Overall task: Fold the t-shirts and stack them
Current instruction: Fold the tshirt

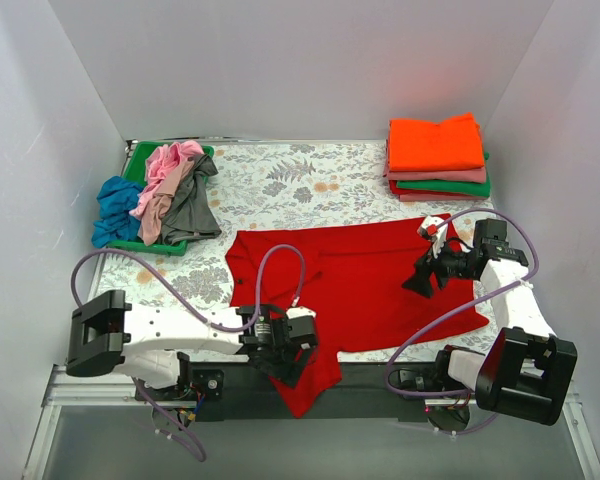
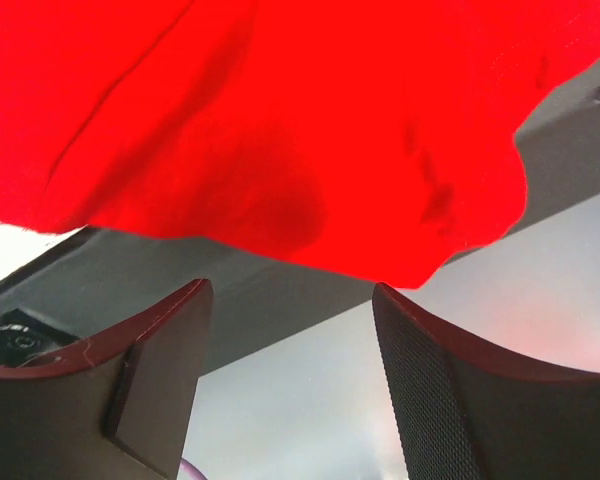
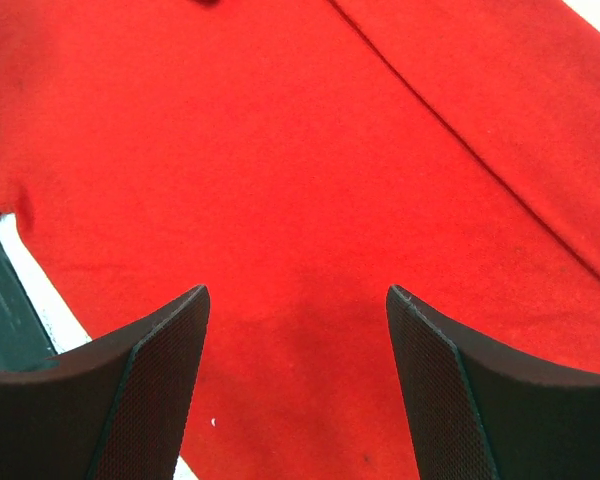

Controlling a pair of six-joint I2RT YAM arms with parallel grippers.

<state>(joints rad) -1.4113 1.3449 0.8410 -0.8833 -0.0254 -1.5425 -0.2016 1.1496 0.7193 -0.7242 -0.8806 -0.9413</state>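
A large red t-shirt [image 1: 365, 285] lies spread on the floral tablecloth; one part hangs over the near table edge [image 1: 305, 385]. My left gripper [image 1: 285, 362] is open and empty at that edge, just above the hanging red cloth [image 2: 280, 130]. My right gripper [image 1: 420, 282] is open and empty, hovering over the shirt's right part [image 3: 300, 200]. A folded stack with an orange shirt on top [image 1: 436, 145] over pink, green and red ones stands at the back right. Unfolded pink, grey and blue shirts [image 1: 170, 190] lie piled at the back left.
A green tray [image 1: 135, 165] under the unfolded pile sits at the back left. White walls enclose the table on three sides. A dark rail [image 1: 380, 375] runs along the near edge by the arm bases. Purple cables loop off both arms.
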